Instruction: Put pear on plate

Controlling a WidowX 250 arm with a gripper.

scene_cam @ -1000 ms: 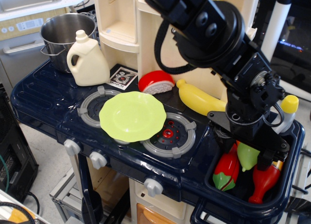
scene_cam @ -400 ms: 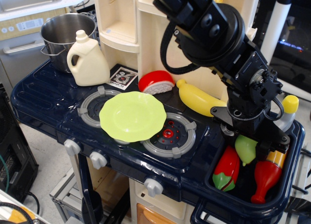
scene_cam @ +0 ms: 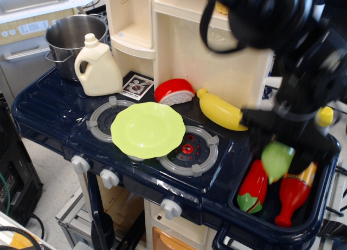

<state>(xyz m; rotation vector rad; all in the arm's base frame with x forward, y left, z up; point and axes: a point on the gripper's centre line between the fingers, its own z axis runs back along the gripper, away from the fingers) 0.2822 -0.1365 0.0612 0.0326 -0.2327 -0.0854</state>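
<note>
End effector [scene_cam: 287, 152], motion-blurred, grips pear [scene_cam: 276, 160] above the sink bin [scene_cam: 320, 212]; plate [scene_cam: 148, 129] sits on the stove.

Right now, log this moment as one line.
phase: lifting | hand: blurred, shut on pear | pear: above sink bin, off the plate | plate: bare, on stove

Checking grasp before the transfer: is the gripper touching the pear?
Cannot tell. In the only view the arm is motion-blurred; the pear sits right under the gripper, above the red pepper, but no finger contact shows plainly.
</note>
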